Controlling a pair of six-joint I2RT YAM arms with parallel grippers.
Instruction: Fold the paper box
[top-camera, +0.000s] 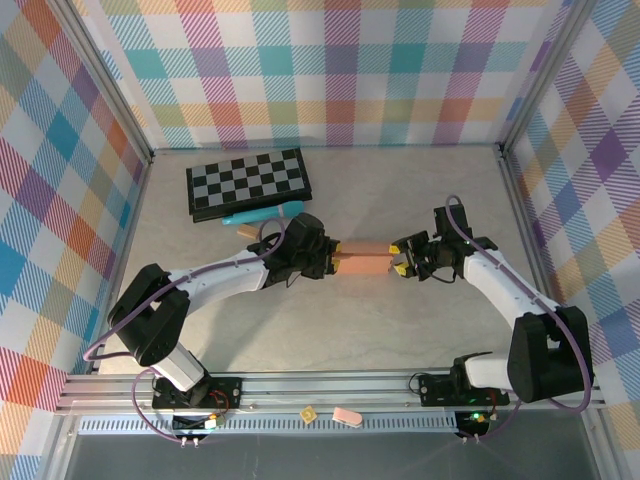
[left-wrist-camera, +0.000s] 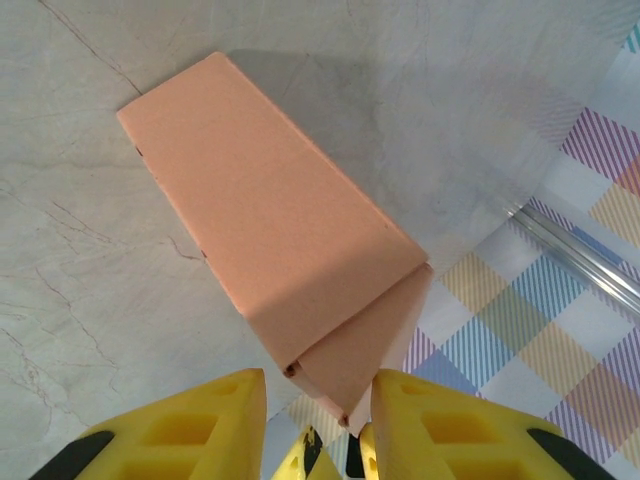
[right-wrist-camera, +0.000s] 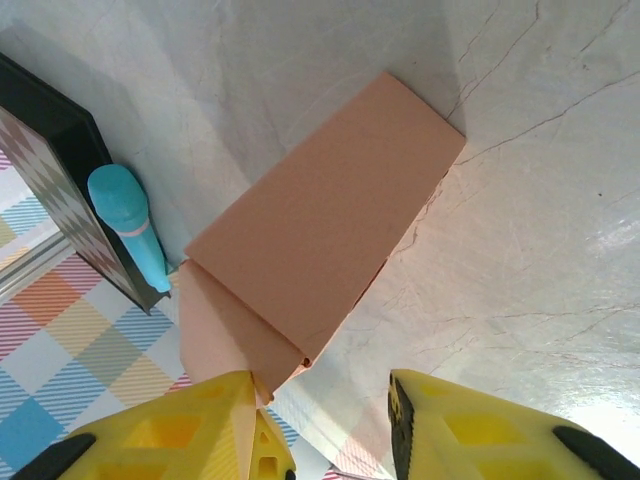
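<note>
Paper box lies mid-table, between both arms. Left gripper straddles one end flap; we cannot tell whether it pinches. Right gripper stands parted at the other end: the flap touches one finger, the other is clear

The table presented a pale grey, marble-veined surface bounded by chequered walls on three sides. A black-and-grey chessboard lay flat at the far left. A teal cylindrical item lay just beside the board's near edge, roughly parallel to it, and a small tan piece sat at its left end. The paper box, salmon-orange, was near the table's centre. Whether it rested fully on the surface could not be determined.
</note>
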